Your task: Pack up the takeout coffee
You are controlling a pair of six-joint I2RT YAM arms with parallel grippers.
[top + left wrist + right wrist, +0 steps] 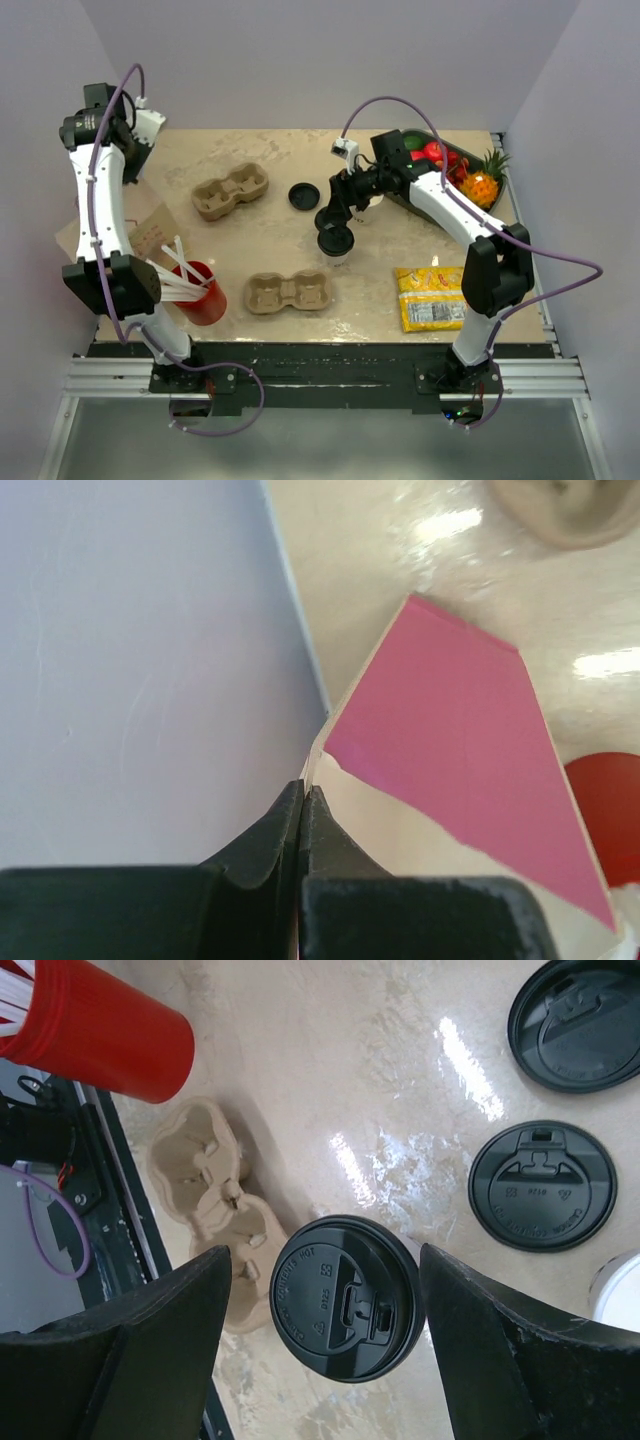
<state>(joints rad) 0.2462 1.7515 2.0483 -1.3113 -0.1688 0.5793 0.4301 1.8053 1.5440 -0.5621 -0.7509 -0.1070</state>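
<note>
The takeout coffee, a white paper cup with a black lid, stands upright at mid table. In the right wrist view its lid sits between my two fingers, below them. My right gripper is open and hovers just above the cup, not touching it. My left gripper is at the far left edge of the table, shut on the thin edge of a brown paper bag whose inside shows pink.
Two spare black lids and a lidless white cup lie beyond the coffee. Two cardboard cup carriers, a red cup of straws, a yellow packet and a fruit tray stand around.
</note>
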